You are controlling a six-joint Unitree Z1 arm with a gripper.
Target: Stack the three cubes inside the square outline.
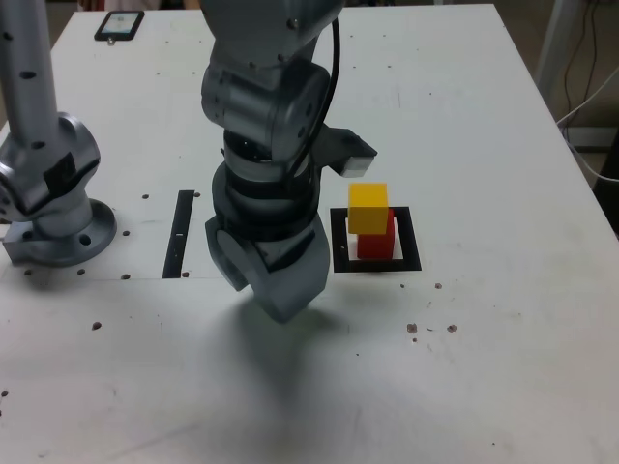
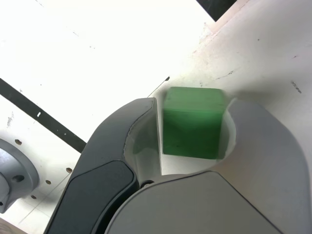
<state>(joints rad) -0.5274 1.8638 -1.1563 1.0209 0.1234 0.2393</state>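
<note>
A yellow cube (image 1: 368,207) sits on a red cube (image 1: 375,243) inside the black square outline (image 1: 409,261), right of the arm in the exterior view. In the wrist view, the green cube (image 2: 192,127) lies between the two fingers of my gripper (image 2: 193,101), and both jaws press against its sides. From the exterior view my gripper (image 1: 276,290) hangs low over the white table, left of the outline, and its body hides the green cube.
A narrow black strip (image 1: 181,232) lies left of the gripper in the exterior view. A grey arm base (image 1: 53,227) stands at the far left. A phone (image 1: 119,24) lies at the table's back left. The table edge (image 2: 229,14) shows in the wrist view.
</note>
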